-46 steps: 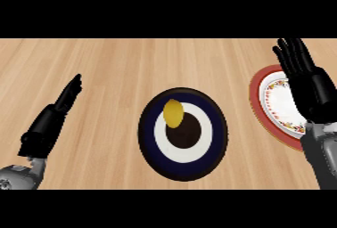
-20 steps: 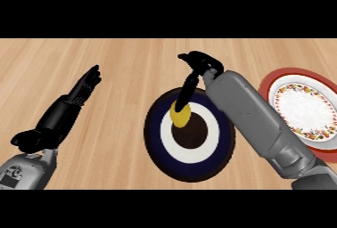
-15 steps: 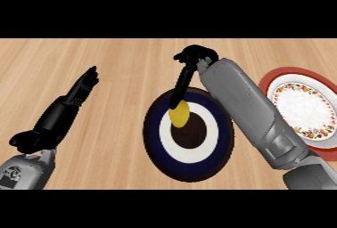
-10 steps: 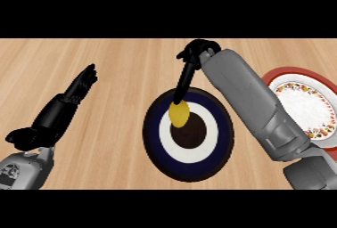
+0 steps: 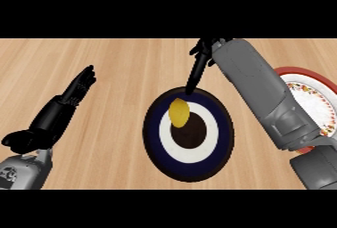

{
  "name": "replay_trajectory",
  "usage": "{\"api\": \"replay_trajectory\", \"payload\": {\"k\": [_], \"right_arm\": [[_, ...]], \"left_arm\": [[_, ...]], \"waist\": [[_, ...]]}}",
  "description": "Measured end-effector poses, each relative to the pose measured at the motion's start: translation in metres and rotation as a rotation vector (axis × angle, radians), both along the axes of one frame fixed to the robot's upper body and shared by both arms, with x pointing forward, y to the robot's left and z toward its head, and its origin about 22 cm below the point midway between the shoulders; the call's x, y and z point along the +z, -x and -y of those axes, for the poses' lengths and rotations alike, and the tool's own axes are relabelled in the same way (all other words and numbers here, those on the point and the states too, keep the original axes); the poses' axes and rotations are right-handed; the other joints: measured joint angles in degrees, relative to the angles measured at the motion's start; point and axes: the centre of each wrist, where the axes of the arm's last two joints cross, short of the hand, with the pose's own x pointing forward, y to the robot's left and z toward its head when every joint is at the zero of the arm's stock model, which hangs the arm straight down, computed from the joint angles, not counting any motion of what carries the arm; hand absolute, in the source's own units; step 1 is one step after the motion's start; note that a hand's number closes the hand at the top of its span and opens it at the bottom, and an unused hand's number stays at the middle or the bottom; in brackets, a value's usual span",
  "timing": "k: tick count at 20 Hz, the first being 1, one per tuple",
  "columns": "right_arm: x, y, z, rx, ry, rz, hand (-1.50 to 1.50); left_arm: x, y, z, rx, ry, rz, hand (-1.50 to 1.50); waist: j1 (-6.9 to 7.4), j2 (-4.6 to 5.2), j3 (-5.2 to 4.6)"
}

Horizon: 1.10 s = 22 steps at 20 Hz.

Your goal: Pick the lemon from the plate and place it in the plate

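1 lemon (image 5: 178, 112) on dark plate (image 5: 152, 133), right hand (image 5: 197, 71) near.

Wooden counter (image 5: 99, 58), dark blue plate (image 5: 153, 142) mid-counter, red-rimmed plate (image 5: 309, 78) right, apparently patterned

Light wooden counter (image 5: 118, 169) with lengthwise grain.

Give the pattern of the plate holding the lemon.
Plate: dark blue rim, white ring, dark brown centre; head view.
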Motion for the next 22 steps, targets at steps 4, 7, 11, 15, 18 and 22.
{"api": "replay_trajectory", "payload": {"k": [4,7,11,15,18,22], "right_arm": [[-0.007,-0.001,0.003,0.018,-0.023,-0.034,-1.5],[-0.016,-0.001,0.005,0.037,-0.014,-0.057,-1.5],[-0.031,0.003,-0.002,0.071,-0.009,-0.098,-1.5],[-0.043,0.008,-0.012,0.098,-0.001,-0.13,-1.5],[-0.059,0.012,-0.014,0.118,0.006,-0.167,-1.5],[-0.074,0.019,-0.022,0.133,0.009,-0.198,-1.5]], "left_arm": [[0.003,-0.001,0.0,0.007,0.004,0.002,0.0],[0.005,-0.003,-0.001,0.006,0.0,0.008,0.0],[0.0,0.003,0.0,0.006,0.003,0.001,0.0],[0.003,0.002,-0.004,0.012,0.004,-0.002,0.0],[0.004,0.005,-0.001,0.007,0.003,-0.003,0.0],[0.005,0.004,-0.003,0.006,0.006,-0.001,0.0]], "waist": [[-0.21,-0.08,0.0],[-0.24,-0.05,0.0],[-0.27,-0.11,0.01],[-0.45,-0.18,0.01],[-0.42,-0.18,0.01],[-0.48,-0.16,0.01]]}}
